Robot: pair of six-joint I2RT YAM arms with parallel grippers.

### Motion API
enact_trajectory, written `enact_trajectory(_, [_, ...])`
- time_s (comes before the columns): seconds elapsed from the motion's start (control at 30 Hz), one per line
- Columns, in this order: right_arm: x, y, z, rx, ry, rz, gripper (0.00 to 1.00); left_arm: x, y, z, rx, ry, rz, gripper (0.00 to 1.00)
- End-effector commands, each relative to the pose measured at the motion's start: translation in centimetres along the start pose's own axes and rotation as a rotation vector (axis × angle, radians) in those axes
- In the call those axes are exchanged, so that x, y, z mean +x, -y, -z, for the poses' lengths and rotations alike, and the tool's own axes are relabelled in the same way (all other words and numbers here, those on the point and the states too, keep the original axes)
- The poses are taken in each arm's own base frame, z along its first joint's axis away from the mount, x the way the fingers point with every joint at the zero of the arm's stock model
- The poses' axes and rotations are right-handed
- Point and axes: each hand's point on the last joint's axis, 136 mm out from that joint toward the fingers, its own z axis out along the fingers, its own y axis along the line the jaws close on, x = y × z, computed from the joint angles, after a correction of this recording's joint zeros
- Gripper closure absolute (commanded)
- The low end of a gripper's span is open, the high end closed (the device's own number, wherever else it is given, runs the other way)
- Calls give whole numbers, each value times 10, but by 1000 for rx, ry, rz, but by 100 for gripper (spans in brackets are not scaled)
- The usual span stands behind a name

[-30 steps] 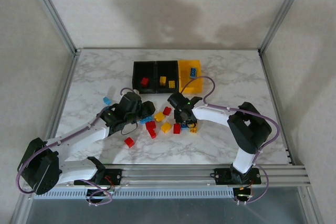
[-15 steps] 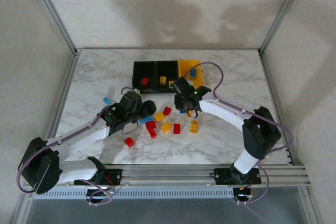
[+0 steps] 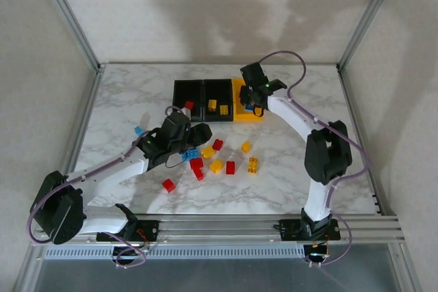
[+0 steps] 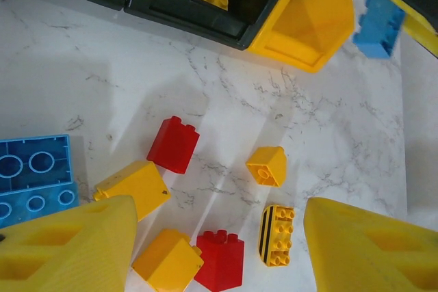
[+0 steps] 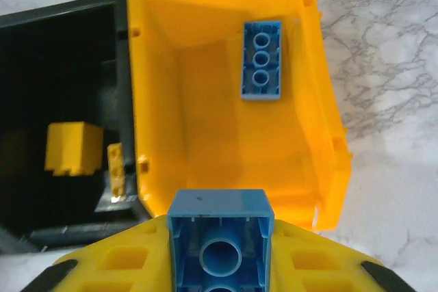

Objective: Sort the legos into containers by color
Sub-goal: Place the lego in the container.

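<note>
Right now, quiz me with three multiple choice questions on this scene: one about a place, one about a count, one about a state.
1. The right hand hangs above:
A. the yellow-orange rectangular plastic bin
B. the far-left black bin
C. the loose bricks on the table

2. Bricks lying inside the yellow-orange rectangular plastic bin:
A. none
B. one
C. three

3. The left hand is:
A. shut on a red brick
B. open, holding nothing
C. shut on nothing

Answers:
1 A: the right wrist view looks straight down into that bin, past the small blue plastic brick that the hand grips.
2 B: a single flat blue plastic brick lies on its floor.
3 B: its yellow fingers stand wide apart with nothing between them.
</note>
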Motion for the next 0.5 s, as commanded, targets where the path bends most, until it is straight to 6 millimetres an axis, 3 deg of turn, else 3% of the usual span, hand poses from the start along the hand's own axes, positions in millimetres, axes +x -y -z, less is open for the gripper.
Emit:
enact_trajectory(0.0, [-11,-4,-22,-20,-25,14,72,-3,15,0,51,5,-20,34])
enact_trajectory(0.27, [-24,-5,-71,-4,-68,2,72,-2,14,-2,43,2,-24,34])
enact_trajectory(0.47, [-22,-3,-91,4,-90,-9,71,-2,11,-1,32,5,-26,34])
